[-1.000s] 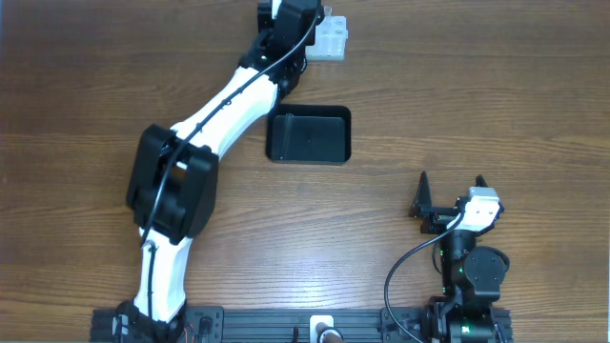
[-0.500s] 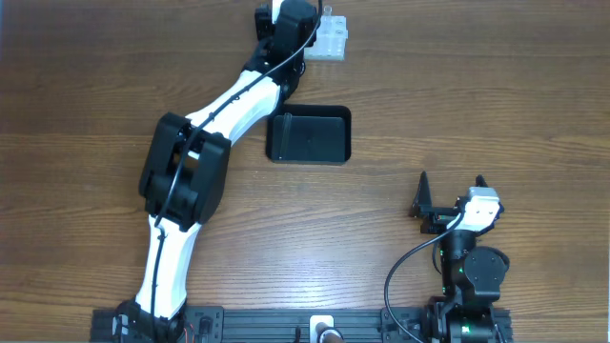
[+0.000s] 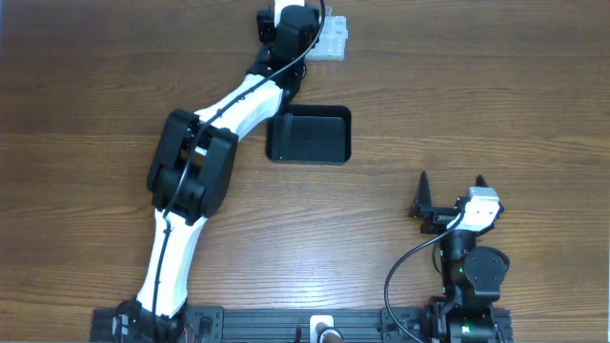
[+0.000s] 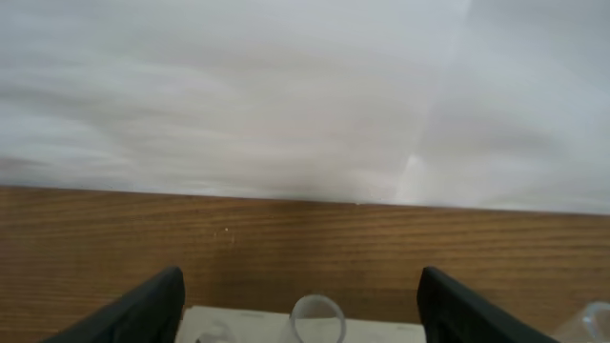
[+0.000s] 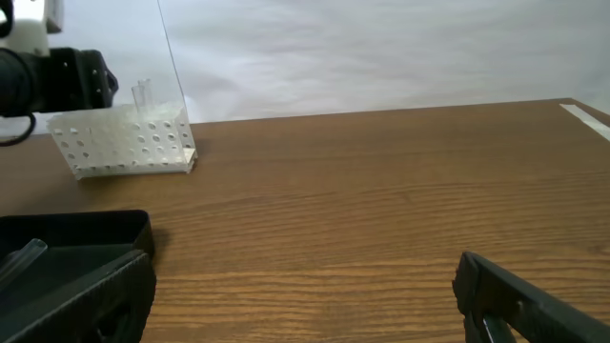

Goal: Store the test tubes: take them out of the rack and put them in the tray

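**Q:** What is the setting?
**A:** A brown wood-grain table (image 3: 496, 86), with a white wall (image 4: 286, 95) behind its far edge.

**Q:** What sits nearest the arm bases?
**A:** At 4 o'clock the right gripper (image 3: 452, 179) hovers with its jaws wide apart, holding nothing.

**Q:** And the containers?
**A:** Just past centre, a black tray (image 3: 324, 141) holds one loose tube (image 5: 21, 255). Farther off at 12 o'clock, a clear rack (image 3: 334, 40) holds an upright tube (image 5: 143, 92). The left gripper (image 4: 300, 273) hangs over the rack, spread wide. The tube's mouth lies between its fingers, untouched.
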Robot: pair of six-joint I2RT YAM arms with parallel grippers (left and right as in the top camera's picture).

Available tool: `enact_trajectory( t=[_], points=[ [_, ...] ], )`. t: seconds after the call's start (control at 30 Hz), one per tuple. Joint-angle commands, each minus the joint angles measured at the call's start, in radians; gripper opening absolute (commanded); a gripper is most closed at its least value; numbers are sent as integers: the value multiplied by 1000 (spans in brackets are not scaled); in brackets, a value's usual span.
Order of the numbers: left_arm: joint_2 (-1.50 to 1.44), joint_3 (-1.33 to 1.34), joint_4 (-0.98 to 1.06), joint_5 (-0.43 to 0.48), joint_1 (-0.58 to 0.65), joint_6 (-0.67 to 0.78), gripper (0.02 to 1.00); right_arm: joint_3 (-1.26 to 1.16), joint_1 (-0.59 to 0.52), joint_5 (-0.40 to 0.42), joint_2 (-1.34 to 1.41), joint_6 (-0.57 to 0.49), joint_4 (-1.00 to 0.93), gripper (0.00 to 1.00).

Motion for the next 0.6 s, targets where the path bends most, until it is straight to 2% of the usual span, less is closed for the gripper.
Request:
enact_trajectory(
  t=[0.03, 0.23, 0.33, 0.4, 0.6],
  points=[
    [35, 14, 5, 13, 8, 12, 787, -6, 6, -5, -10, 9, -3, 991],
    [35, 14, 5, 13, 14, 12, 768, -6, 6, -5, -10, 9, -3, 993],
    [35, 14, 5, 13, 14, 12, 601, -6, 6, -5, -10, 9, -3, 993],
    [35, 14, 5, 13, 14, 11, 542, -6, 6, -5, -10, 9, -3, 991],
    [35, 14, 8, 13, 14, 12, 531, -6, 6, -5, -10, 9, -3, 993]
  ],
)
